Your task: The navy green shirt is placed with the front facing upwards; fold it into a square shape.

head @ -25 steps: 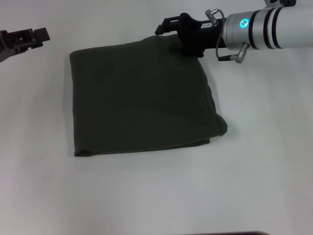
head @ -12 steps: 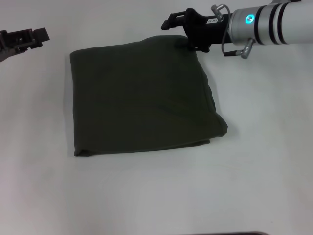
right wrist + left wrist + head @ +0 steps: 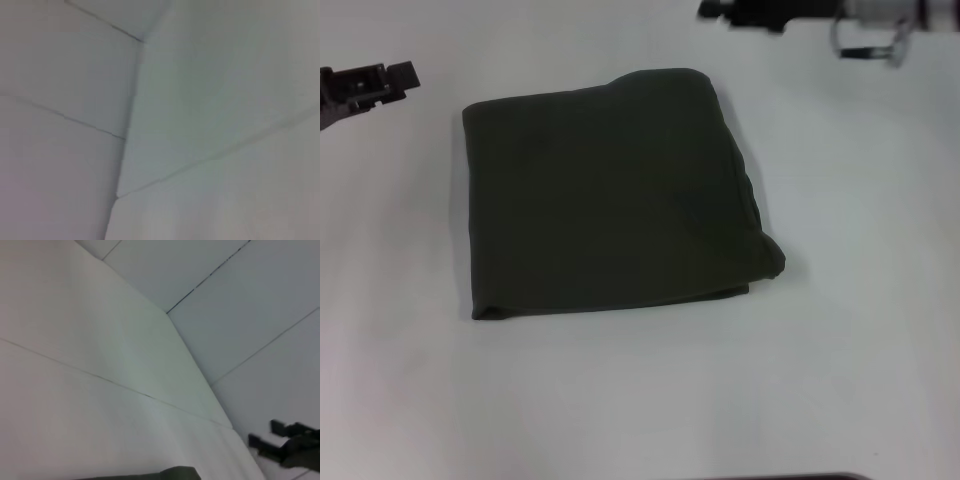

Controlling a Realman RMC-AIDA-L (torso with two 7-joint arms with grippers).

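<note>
Right gripper [image 3: 720,11] has pulled back off the shirt's far corner to the frame's top edge.

Head view: you see the navy green shirt [image 3: 605,195] folded roughly square on the white counter [image 3: 640,400], left gripper [image 3: 365,85] parked well apart.

Wrist views: white panels; shirt edge, right gripper beyond.

Jaws: right part open; left, can't tell.

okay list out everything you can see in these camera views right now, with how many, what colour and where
navy green shirt: one, dark olive green, folded into a rough square, lying flat mid-table.
table: one, white, under the shirt.
left end effector: one, black, at the head view's left edge, beyond the shirt's far-left corner, clear of the cloth.
right end effector: one, black on a silver arm, at the top edge of the head view, past the shirt's far-right corner, not touching it.
</note>
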